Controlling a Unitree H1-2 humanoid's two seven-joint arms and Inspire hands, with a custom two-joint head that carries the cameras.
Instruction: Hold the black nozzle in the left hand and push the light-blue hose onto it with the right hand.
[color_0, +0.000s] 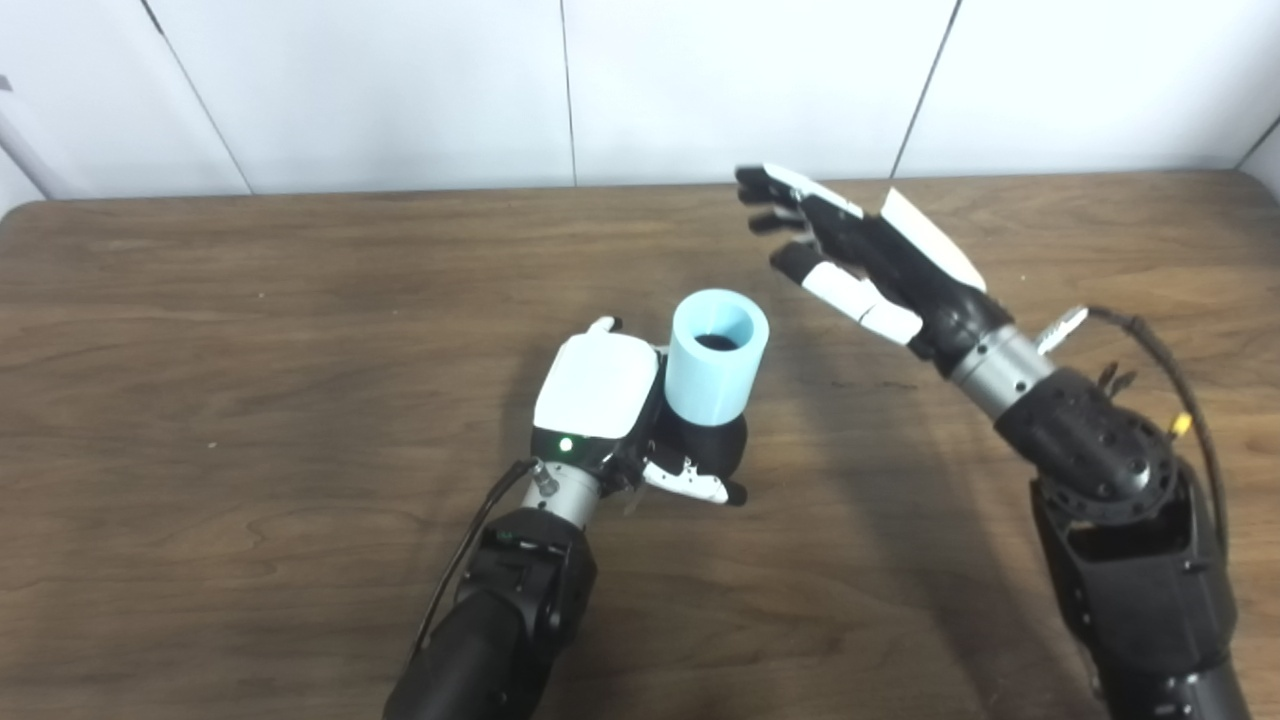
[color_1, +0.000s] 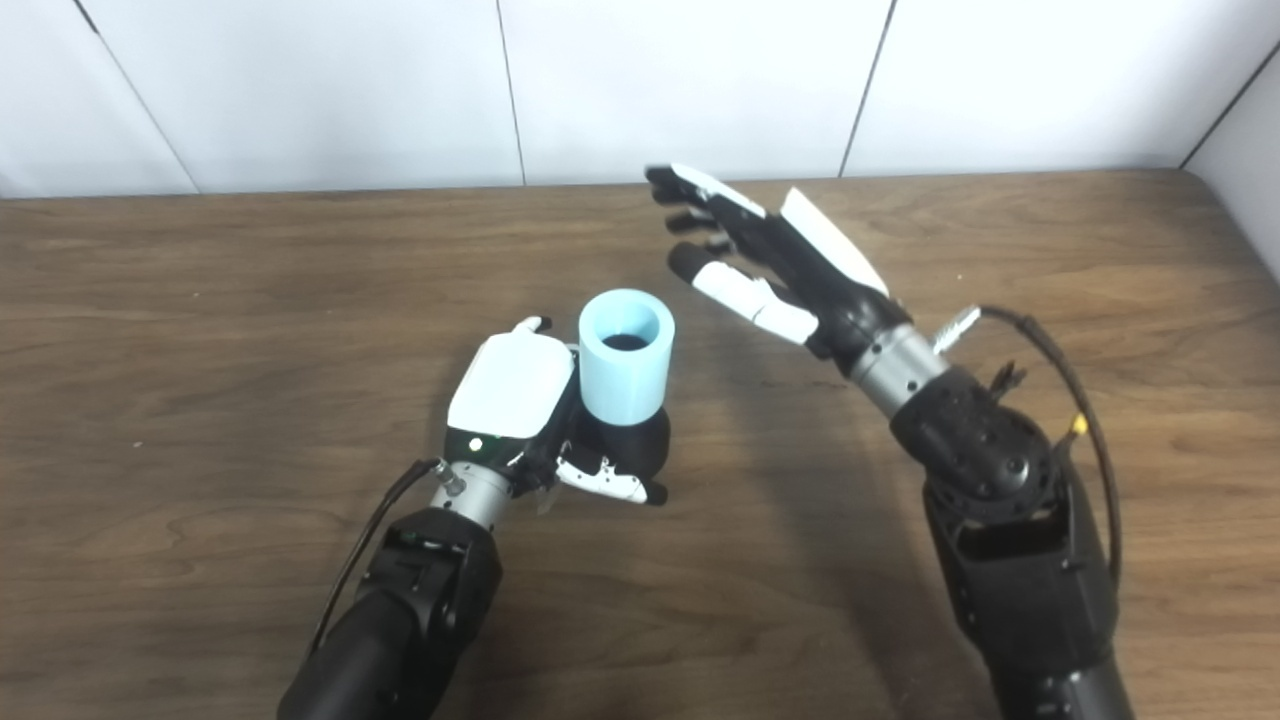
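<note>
The light-blue hose (color_0: 718, 367) stands as a short, thick-walled cylinder with its open mouth tilted up toward the cameras, a dark bore showing inside. Its surface looks matte and smooth, like soft plastic or rubber. Its lower end sits on the black nozzle (color_0: 712, 445), a rounded, glossy dark body directly below the hose; the two appear already joined, though how deep the hose is seated cannot be seen.

The left hand (color_0: 625, 415), just left of the hose, is closed around the nozzle: its white back shell faces up, a green light glows near the wrist, and its white-and-black fingers (color_0: 690, 484) wrap under and in front of the dark body. Holding the nozzle low leaves the hose free above the grip, which would let a push come down along its axis.

The right hand (color_0: 865, 265) is up and to the right of the hose, clear of it, holding nothing, with its fingers spread and extended toward the back wall. Judged from this, the pushing looks done or paused, with the hand released from the hose.

Under the hose lies the counter (color_0: 250, 330), brown wood-grain laminate with a rounded back edge. Behind it rise plain white wall panels (color_0: 400, 90) divided by thin dark seams. A black cable (color_0: 1165, 365) loops off the right forearm, well right of the hose.
</note>
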